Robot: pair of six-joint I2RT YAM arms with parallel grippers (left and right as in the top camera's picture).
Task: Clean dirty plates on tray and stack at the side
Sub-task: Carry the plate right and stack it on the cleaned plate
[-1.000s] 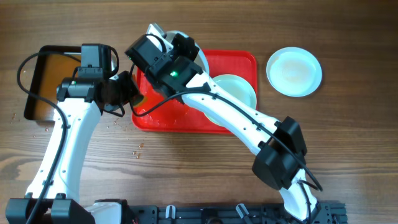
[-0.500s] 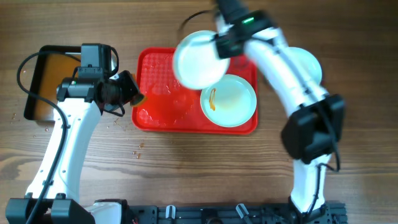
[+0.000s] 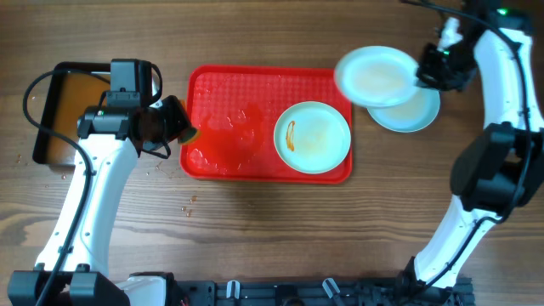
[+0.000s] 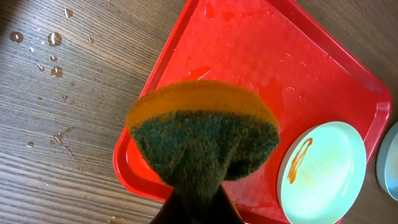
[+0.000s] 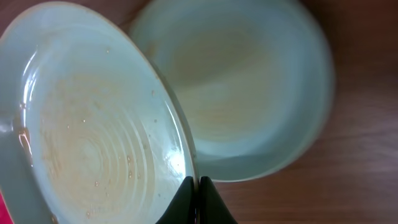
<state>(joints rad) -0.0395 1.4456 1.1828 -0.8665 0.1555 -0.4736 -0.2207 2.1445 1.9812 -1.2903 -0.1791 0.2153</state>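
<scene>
My right arm has been swinging across from above the red tray to the far right of the table, carrying a plate away with it; my left arm has not shifted.

Starting at the left, the black tray of brownish water is sitting just beside my left arm. My left gripper is hovering at the red tray's left rim, clamped on a folded sponge with its green scouring face pointing up. The tray floor under it is glistening wet. Toward the tray's right end the smeared plate is lying flat, an orange streak on its left half. It lies to the right of my sponge with the wet tray floor in between, and I judge my left gripper the better placed for it.

Past the tray's right rim, my right gripper is pinching the carried plate by its right edge, jaws tight on the rim. That plate is hanging above the side plate, which is resting on the table. The two are overlapping but not centred: the carried one is sitting off toward the tray and looks tilted. I am judging that it needs to travel further right and level out before I lower it.
</scene>
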